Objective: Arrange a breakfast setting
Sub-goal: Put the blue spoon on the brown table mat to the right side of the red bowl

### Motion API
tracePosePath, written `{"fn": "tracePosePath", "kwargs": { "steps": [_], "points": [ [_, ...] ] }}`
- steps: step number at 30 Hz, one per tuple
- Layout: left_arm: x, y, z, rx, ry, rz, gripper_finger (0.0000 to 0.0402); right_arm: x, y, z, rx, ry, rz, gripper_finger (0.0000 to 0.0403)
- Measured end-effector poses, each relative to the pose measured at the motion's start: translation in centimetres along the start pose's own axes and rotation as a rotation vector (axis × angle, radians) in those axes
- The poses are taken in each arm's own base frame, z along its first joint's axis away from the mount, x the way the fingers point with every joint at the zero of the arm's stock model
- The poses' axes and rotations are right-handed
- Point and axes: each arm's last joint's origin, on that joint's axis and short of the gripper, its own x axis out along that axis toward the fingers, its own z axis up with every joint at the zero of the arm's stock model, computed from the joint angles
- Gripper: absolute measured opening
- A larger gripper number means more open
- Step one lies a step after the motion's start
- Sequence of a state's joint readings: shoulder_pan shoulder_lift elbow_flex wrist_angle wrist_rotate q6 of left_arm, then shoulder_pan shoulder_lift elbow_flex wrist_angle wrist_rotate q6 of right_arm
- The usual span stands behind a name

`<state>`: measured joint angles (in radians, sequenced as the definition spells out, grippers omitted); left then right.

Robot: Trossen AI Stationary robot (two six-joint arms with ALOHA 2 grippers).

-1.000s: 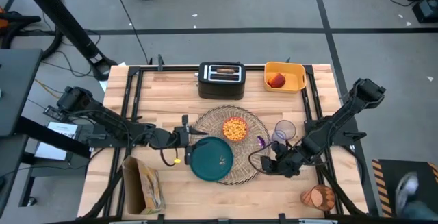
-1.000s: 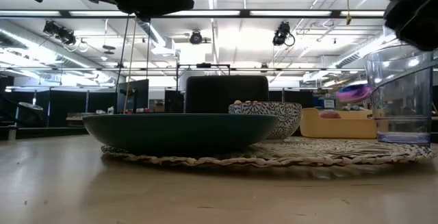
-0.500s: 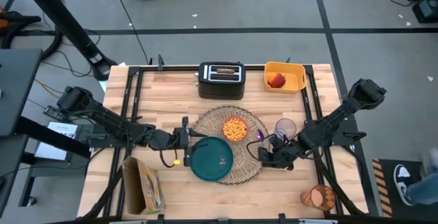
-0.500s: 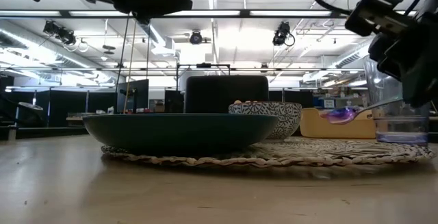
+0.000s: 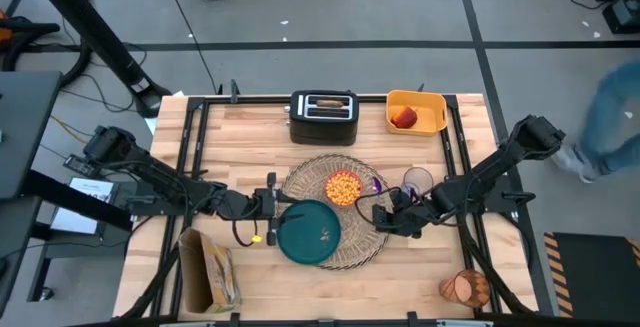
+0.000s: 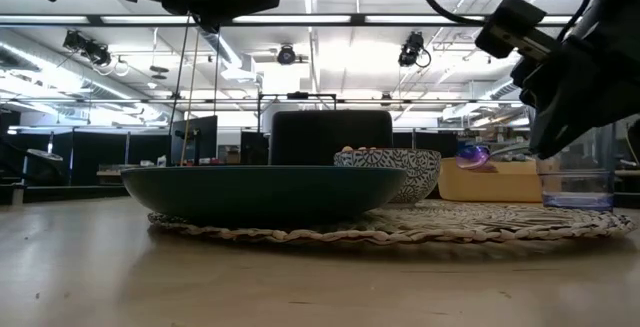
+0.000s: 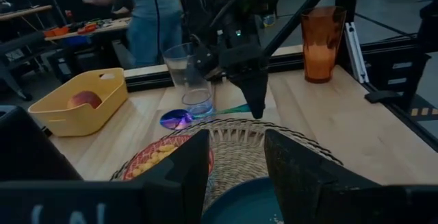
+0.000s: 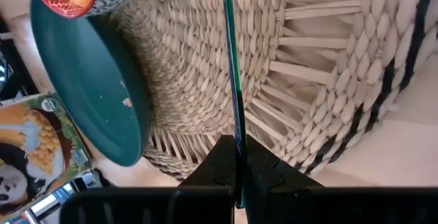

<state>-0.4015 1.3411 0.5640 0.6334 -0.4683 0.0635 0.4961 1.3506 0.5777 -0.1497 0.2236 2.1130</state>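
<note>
A round straw placemat (image 5: 362,247) lies mid-table. On it rest a dark teal plate (image 5: 308,232) and a small patterned bowl of orange cereal (image 5: 343,188). My right gripper (image 5: 386,214) is shut on a blue-purple spoon (image 5: 376,184) over the mat's right part, beside the bowl. My left gripper (image 5: 270,206) is part open, well above the plate's left rim. The orange tumbler (image 5: 465,288) stands at the near right corner. The red fruit (image 5: 404,117) lies in the yellow bin (image 5: 430,102). My right gripper pinches the spoon's thin handle (image 8: 236,138) between its two fingers, near the handle's free end. The fingers point down from above (image 7: 256,104). The spoon sticks out about level toward the far edge, its bowl (image 6: 472,155) clear above the mat.
A black toaster (image 5: 323,117) stands at the far edge, brown showing in its slot. A clear glass (image 5: 416,182) stands by the mat's right edge, close to the spoon. A cereal box (image 5: 215,272) lies at the near left. A person passes beyond the table's right side.
My right gripper has carried the spoon toward the far edge and a little left, along the mat's right part toward the cereal bowl. The spoon stays clear of the mat.
</note>
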Motion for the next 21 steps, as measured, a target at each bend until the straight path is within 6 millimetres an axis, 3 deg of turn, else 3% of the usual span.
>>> {"fn": "tracePosePath", "kwargs": {
  "steps": [7, 15, 21],
  "points": [
    [0.0, 0.0, 0.0, 0.001, 0.001, 0.0, 0.0149, 0.0, -0.4, -1.1, 0.023, 0.013, 0.029, 0.0009],
    [0.0, 0.0, 0.0, 0.001, 0.001, 0.0, 0.0149, 2.7, -1.0, -2.0, 0.036, 0.0, 0.055, 0.0009],
    [0.0, 0.0, 0.0, 0.001, 0.002, 0.0, 0.0149, 3.7, -1.0, -1.3, 0.046, -0.009, 0.022, 0.0009]
  ]
}}
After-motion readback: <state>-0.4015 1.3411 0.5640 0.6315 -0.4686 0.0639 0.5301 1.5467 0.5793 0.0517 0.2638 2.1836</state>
